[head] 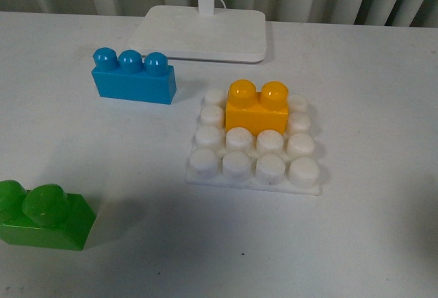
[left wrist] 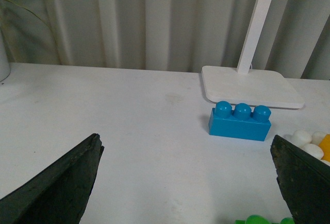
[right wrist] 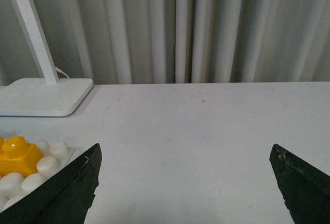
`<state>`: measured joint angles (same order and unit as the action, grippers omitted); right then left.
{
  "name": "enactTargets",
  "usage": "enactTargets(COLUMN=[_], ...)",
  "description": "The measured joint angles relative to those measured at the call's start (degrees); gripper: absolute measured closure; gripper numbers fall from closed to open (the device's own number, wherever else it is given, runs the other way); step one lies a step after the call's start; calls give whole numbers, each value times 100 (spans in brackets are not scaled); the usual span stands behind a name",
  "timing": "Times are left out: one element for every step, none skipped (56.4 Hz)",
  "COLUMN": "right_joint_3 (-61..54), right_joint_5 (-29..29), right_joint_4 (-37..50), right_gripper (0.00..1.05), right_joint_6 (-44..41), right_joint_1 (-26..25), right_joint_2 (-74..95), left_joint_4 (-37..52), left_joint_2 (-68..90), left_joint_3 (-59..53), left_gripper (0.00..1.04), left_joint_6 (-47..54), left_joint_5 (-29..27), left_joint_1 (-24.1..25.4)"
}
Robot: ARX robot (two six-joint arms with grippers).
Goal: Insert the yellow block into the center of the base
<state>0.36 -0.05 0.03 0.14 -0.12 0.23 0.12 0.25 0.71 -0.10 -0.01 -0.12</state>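
The yellow block [head: 256, 108] sits on the base [head: 254, 142], over the middle columns but in the back rows, its long axis across the robot's view. It lies nearer the right claw [right wrist: 185, 183]. Both claws are spread and hold nothing; the left claw [left wrist: 191, 183] faces the blue brick [head: 134, 77]. The worktop [head: 369, 106] is open to the right.

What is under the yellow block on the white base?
The yellow block sits on the base, over middle studs of its back rows. White studs show around it. The studs directly beneath it are covered, so how deeply it is pressed on cannot be seen.
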Motion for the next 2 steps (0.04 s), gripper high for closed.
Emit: enactTargets(right_joint_3=[0, 0], right_joint_5=[0, 0], right_joint_4=[0, 0], right_gripper=[9, 9], right_joint_6=[0, 0], right_joint_1=[0, 0], right_joint_2=[0, 0], left_joint_4=[0, 0], left_joint_2=[0, 0], left_joint_3=[0, 0], left_gripper=[6, 6], left_joint_6=[0, 0], left_joint_5=[0, 0], left_joint_1=[0, 0])
